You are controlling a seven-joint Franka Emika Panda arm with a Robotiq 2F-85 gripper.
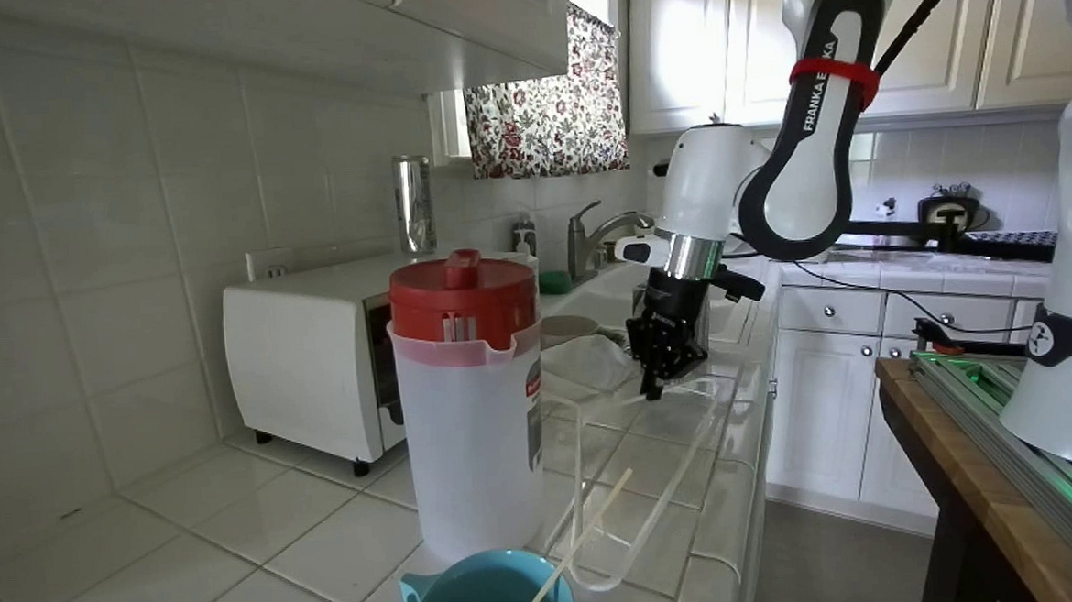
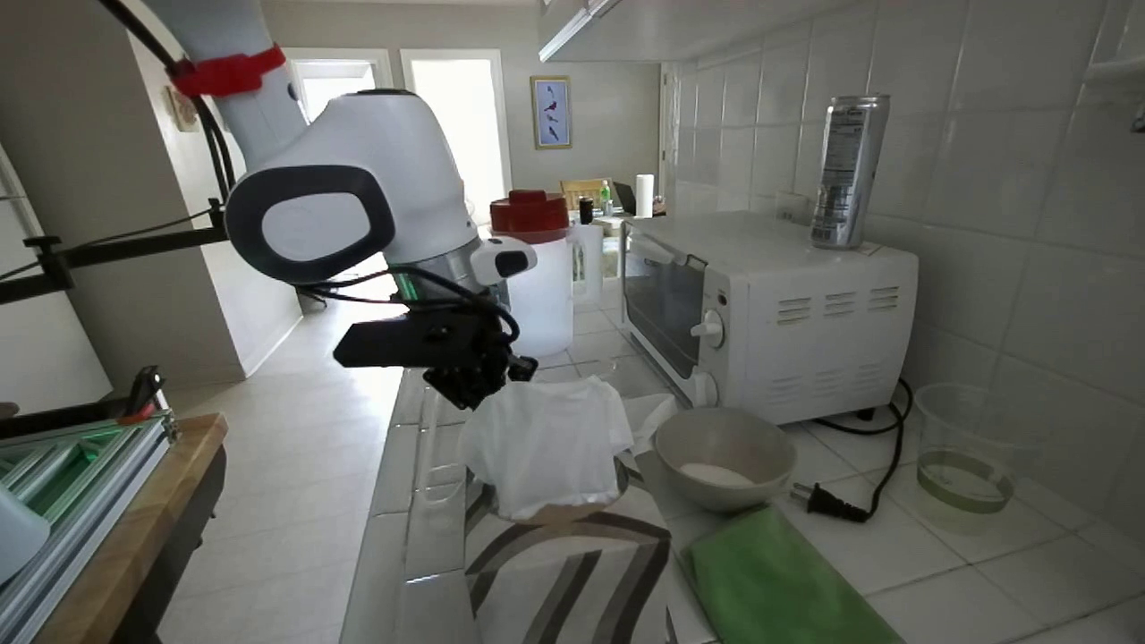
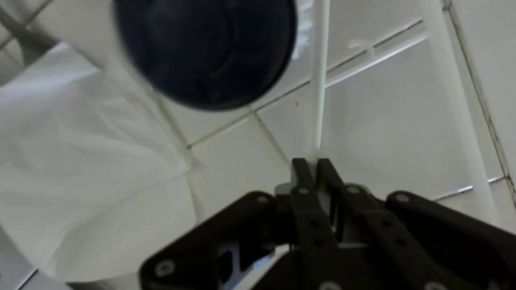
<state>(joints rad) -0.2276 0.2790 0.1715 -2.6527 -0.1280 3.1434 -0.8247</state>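
Note:
My gripper [image 1: 653,392] points down over the white tiled counter. In the wrist view its fingertips [image 3: 310,162] are close together, with a thin, clear plastic tube [image 3: 320,80] between them. This tube lies on the counter beside the red-lidded pitcher [image 1: 469,433]; its faint outline also shows in an exterior view [image 2: 420,501]. A white cloth [image 3: 92,161] lies left of the fingers in the wrist view and hides the fingertips in an exterior view [image 2: 550,438]. A dark, blurred round thing [image 3: 213,52] fills the wrist view's top; I cannot tell what it is.
A white toaster oven [image 1: 305,350] stands along the wall with a silver can [image 2: 850,174] on top. A teal mug [image 1: 451,599] holds a thin stick. A pale bowl [image 2: 725,456], green cloth [image 2: 787,581], striped tissue box and clear cup [image 2: 966,447] are nearby.

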